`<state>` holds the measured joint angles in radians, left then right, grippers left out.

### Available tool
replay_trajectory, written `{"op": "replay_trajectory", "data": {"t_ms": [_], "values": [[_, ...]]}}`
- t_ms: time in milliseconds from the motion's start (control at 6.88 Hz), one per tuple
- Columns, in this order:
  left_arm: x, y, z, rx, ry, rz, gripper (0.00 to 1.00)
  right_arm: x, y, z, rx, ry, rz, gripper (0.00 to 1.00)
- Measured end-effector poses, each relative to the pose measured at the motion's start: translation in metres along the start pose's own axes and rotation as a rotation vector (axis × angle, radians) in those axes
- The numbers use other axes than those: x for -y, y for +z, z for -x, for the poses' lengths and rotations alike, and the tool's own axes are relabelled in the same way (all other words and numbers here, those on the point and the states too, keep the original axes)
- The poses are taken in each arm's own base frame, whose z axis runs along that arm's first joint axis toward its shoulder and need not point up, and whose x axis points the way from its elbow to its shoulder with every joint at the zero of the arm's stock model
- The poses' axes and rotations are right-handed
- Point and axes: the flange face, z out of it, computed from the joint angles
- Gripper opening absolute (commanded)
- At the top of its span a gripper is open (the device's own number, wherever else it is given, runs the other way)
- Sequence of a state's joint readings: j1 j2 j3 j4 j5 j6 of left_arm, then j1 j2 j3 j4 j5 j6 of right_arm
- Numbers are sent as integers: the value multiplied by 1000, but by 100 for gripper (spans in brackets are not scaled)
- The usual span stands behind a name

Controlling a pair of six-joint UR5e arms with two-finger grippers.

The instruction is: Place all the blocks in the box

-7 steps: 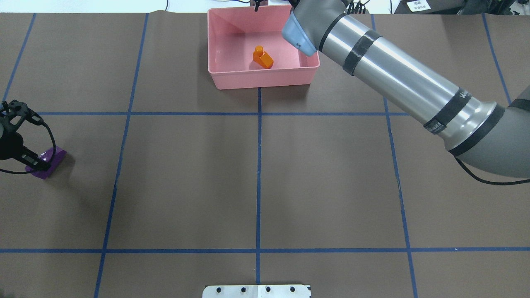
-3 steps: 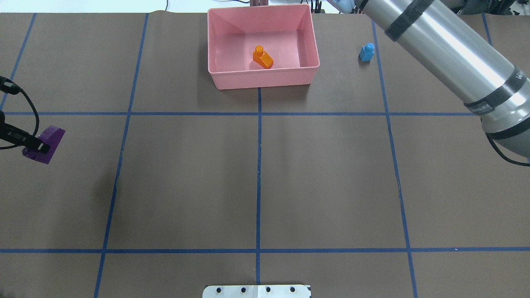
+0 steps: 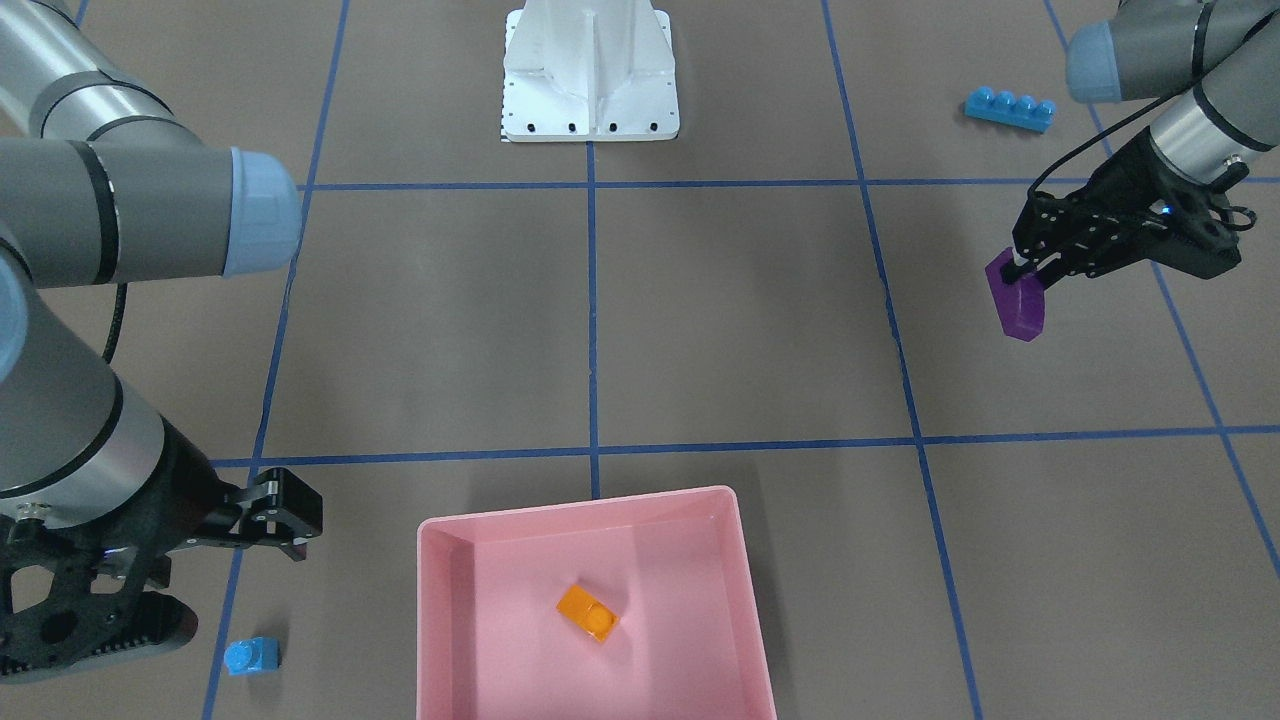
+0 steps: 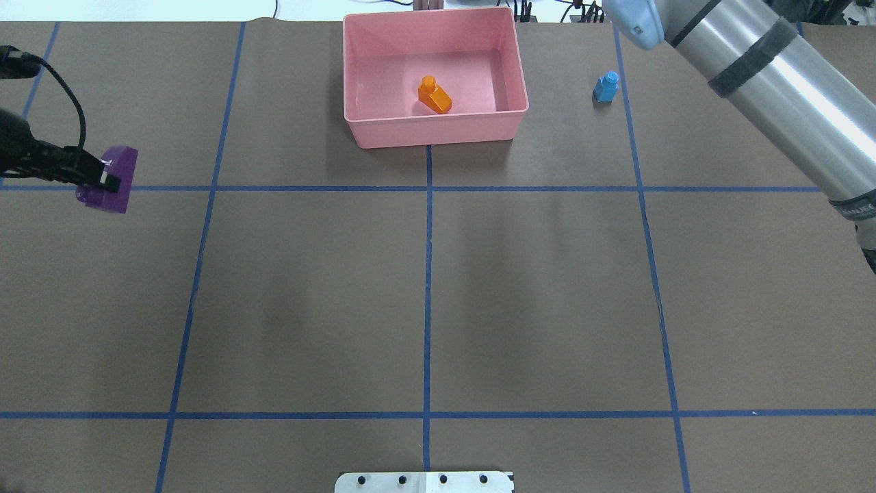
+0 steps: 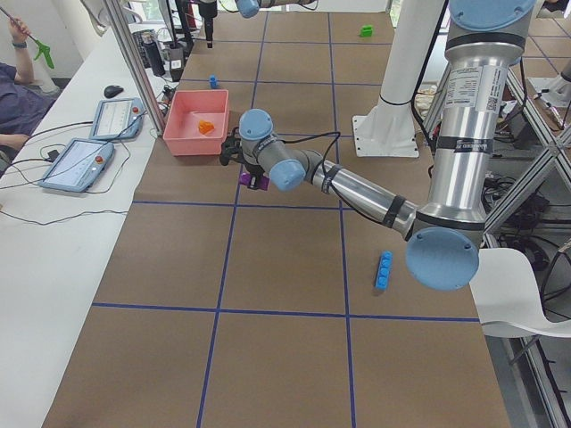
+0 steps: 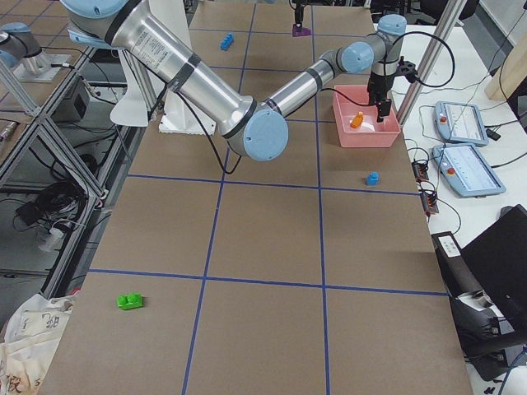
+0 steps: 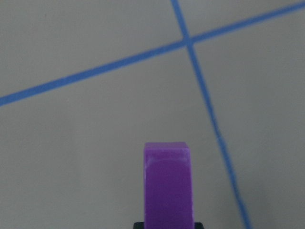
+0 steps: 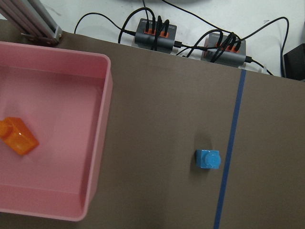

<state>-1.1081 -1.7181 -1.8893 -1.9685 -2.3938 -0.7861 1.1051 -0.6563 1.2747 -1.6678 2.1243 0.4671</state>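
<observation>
Purple block (image 4: 109, 179) gripped in left jaws; orange block (image 4: 434, 96) inside pink box (image 4: 438, 131); light-blue block (image 4: 606, 87) upright near right jaws.

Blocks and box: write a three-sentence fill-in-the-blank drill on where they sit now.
The pink box holds ____ block, the orange block.
The left gripper holds the purple block ____ the table, not on it.
In the overhead view, the light-blue block stands to the ____ of the box.
Missing words: one; above; right.

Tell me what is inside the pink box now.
Only one orange block lies on the floor of the pink box. Its near wall hides a thin strip of floor in the overhead view.
</observation>
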Motion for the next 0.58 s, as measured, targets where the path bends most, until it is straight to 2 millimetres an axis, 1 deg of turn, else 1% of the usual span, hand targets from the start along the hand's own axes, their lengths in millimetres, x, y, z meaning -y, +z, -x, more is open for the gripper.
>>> {"op": "replay_trajectory", "data": {"t_ms": [145,291,436,582], "values": [[22,-10,-31,-26,-54,-41,0,-9,25,-7,-29,-41,-3,100],[44,-15,-58,-41,-100,-83,0,-15,52,-13,-67,-71,-26,100],[71,-16,-79,-43,-139,-124,0,-14,79,-21,-88,-90,-47,100],[103,-12,-102,-41,-178,-163,0,-10,109,-35,-92,-104,-69,100]]}}
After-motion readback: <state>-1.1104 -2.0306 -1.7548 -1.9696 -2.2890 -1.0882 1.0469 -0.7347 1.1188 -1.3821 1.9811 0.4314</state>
